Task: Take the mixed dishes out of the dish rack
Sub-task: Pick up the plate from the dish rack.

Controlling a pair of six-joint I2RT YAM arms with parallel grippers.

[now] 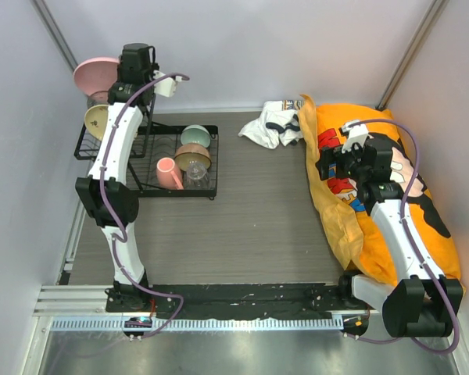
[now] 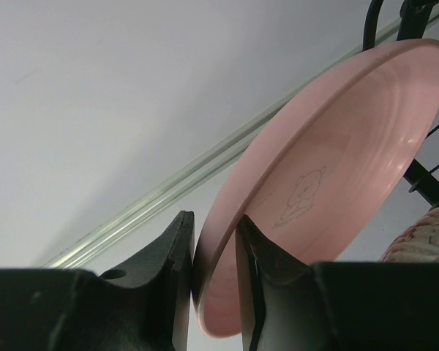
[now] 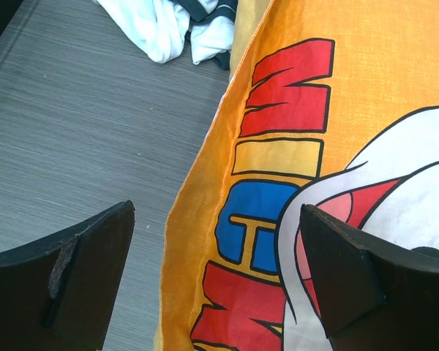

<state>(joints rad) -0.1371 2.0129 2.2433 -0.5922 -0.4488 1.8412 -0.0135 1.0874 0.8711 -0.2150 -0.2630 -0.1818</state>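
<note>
A black wire rack (image 1: 150,158) sat at the far left of a grey table (image 1: 250,226). In its raised back basket a pink plate (image 1: 94,74) (image 2: 336,168) stood on edge, tilted, with a tan dish (image 1: 96,119) on edge just in front of it. The left gripper (image 1: 137,69) (image 2: 216,227) reached over this basket. In the wrist view its two black fingers (image 2: 177,248) sat on either side of the plate's rim and pressed against it, pinching the plate.

The rack's flat lower tray held four things. A mint bowl (image 1: 195,136) sat at the back with a brown bowl (image 1: 193,158) just in front of it. A pink mug (image 1: 169,173) and a clear cup (image 1: 197,178) were side by side at the near edge.

At the right of the table, well apart from the rack, the right gripper (image 1: 336,164) (image 3: 216,219) hung over the edge of an orange printed cloth (image 1: 375,195) (image 3: 366,95). Its fingers (image 3: 80,256) were spread wide with nothing between them. A crumpled white cloth (image 1: 270,125) (image 3: 168,25) lay just beyond the orange one.
</note>
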